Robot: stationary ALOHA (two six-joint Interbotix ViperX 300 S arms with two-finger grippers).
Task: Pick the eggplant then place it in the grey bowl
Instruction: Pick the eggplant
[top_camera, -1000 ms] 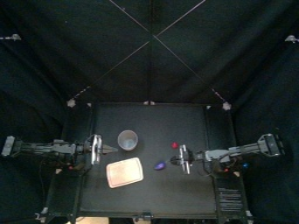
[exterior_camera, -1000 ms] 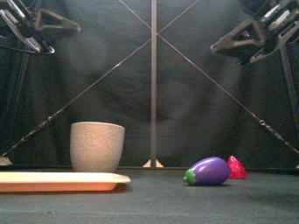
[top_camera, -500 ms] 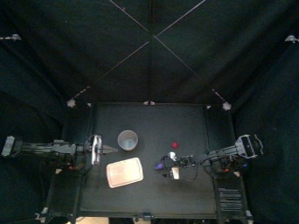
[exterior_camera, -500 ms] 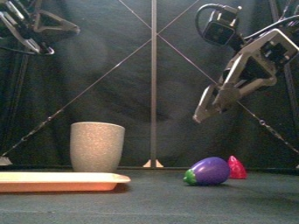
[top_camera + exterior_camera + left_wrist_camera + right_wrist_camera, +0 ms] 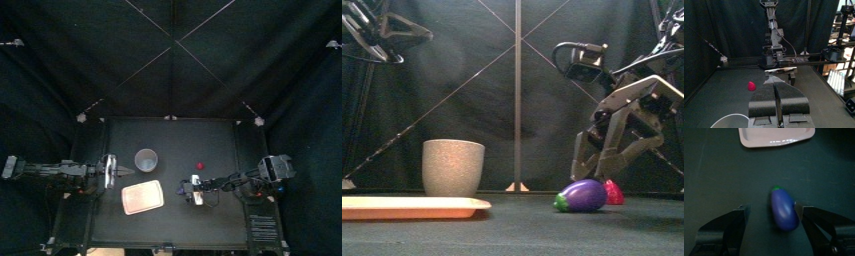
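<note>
One eggplant (image 5: 584, 195), one grey bowl (image 5: 453, 167), one pink tray (image 5: 409, 207), one red toy (image 5: 613, 192).

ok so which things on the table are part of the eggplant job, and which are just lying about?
Job: eggplant; grey bowl; right tool, open, one jaw on either side of the eggplant.
Lying about: pink tray; small red toy; left tool, shut, idle at the table's left.

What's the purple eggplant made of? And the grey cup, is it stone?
The eggplant looks like smooth, shiny plastic: light glints off its purple skin. The grey cup looks matte and speckled, maybe ceramic or stone-look plastic; I cannot tell which.
</note>
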